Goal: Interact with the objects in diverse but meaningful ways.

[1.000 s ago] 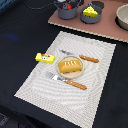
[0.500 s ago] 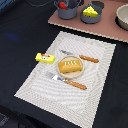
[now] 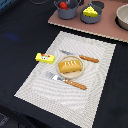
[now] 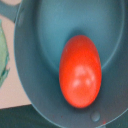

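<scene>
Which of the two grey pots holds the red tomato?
The grey pot on the exterior view's left holds the red tomato; the other pot beside it holds the yellow cheese wedge.

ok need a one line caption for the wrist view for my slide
Close-up from above of a red tomato lying inside a grey saucepan.

A dark navy cloth-covered surface (image 3: 20,45) fills most of the exterior view. A pale woven rectangular placemat (image 3: 95,85) lies across its middle, set at a slant. Along the far edge sits a flat pinkish-tan board (image 3: 107,27). Light is even and soft.
</scene>
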